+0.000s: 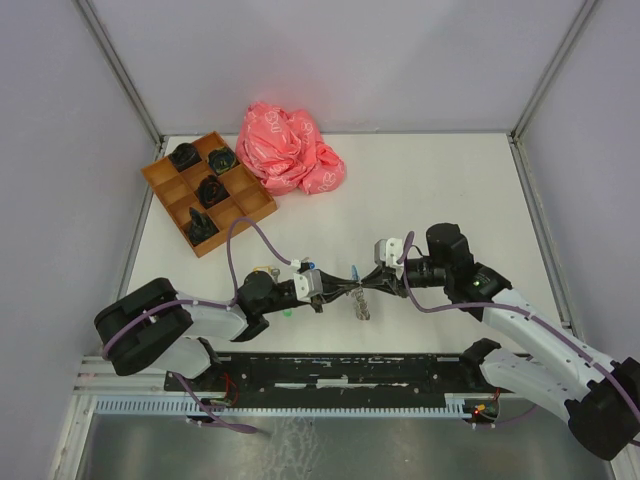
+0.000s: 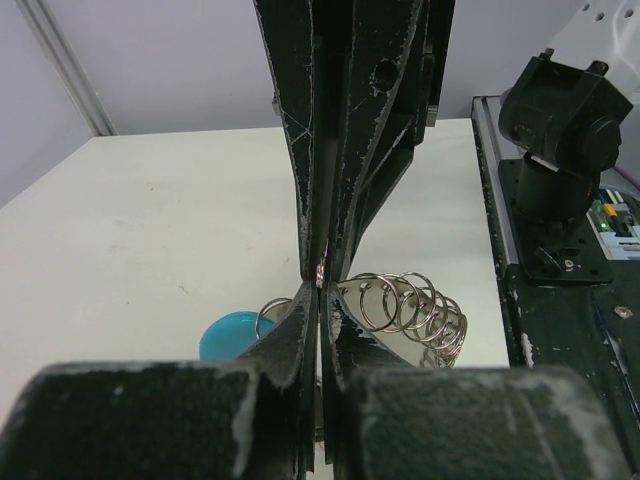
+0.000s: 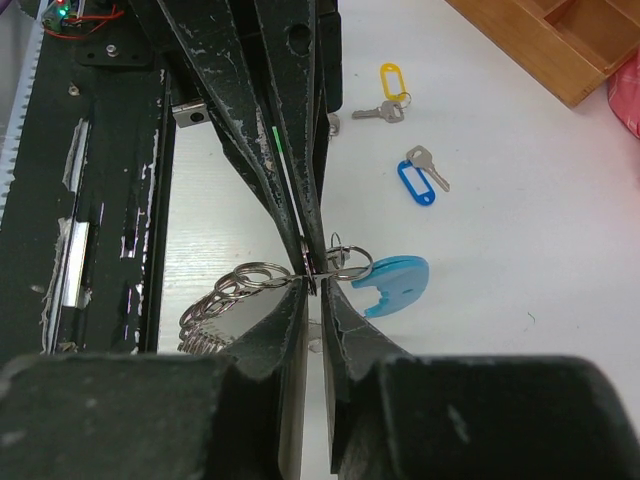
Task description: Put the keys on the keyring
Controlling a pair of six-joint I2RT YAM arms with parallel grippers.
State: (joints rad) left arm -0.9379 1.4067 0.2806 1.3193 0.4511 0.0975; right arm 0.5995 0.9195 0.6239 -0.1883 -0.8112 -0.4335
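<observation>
- Two end effectors meet at one spot. Your left end effector (image 2: 319, 280) is clamped tight on the wire of the keyring (image 2: 410, 305). Your right end effector (image 3: 310, 268) is pinched narrow on a loop just beside the light blue segment (image 3: 396, 285).
- You'll find the keyring strung between them, near the front edge of the tabletop (image 1: 440, 180). You cannot tell whether it touches the surface.
- Watch the grips: both sit on thin round wire at the very fingertips. An uneven pull would likely let a loop slip out or stretch the coil.
- With both end effectors occupied, you have nothing free to fetch a key.
- Count:
  - one keyring
  - three keys lying well apart from it, a yellow-tagged key (image 3: 385, 105), a blue-tagged key (image 3: 420, 175) and a green-tagged key
  - one wooden tray (image 1: 240, 229) holding four black objects
  - one pink bag (image 1: 290, 150)
</observation>
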